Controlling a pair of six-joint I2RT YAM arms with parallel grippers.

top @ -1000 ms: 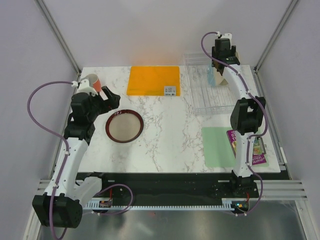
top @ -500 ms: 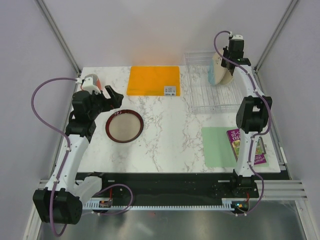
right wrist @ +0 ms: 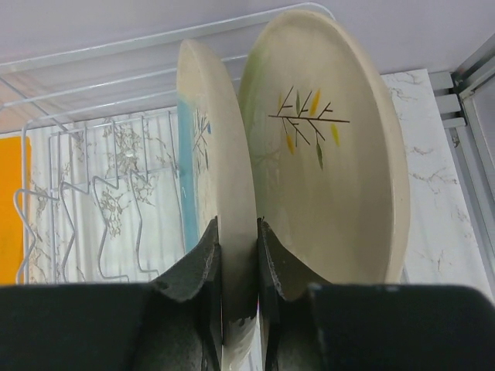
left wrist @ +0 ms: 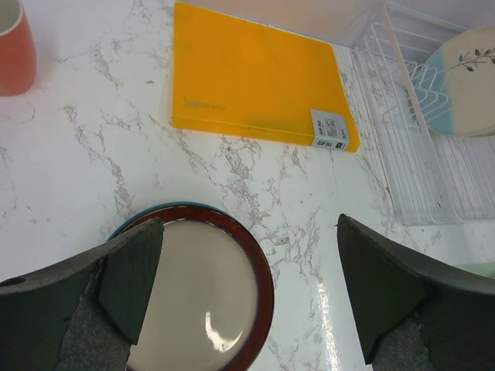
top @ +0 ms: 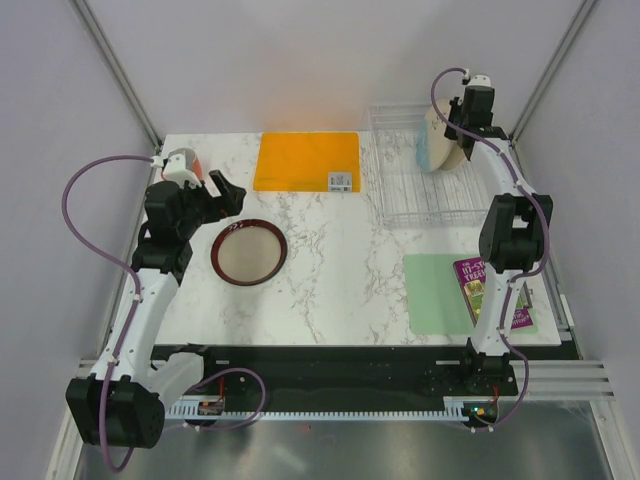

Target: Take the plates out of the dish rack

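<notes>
Two plates stand on edge in the white wire dish rack (top: 420,205) at the back right. My right gripper (right wrist: 237,224) is shut on the rim of the blue-and-cream plate (right wrist: 209,139). The cream plate with a sprig (right wrist: 329,170) stands just right of it, close against the right finger (right wrist: 274,263). In the top view the right gripper (top: 462,125) sits over these plates (top: 440,150). A dark-red-rimmed plate (top: 248,251) lies flat on the table at the left. My left gripper (left wrist: 249,224) hangs open above that plate (left wrist: 186,294), holding nothing.
An orange-red mug (top: 183,163) stands at the back left, near the left arm. A flat orange board (top: 305,160) lies at the back centre. A green mat (top: 435,292) and a colourful booklet (top: 495,295) lie at the front right beside the right arm.
My right gripper has closed on the blue-and-cream plate's rim, and its arm has shifted slightly right. The left arm turned slightly, then held still.
</notes>
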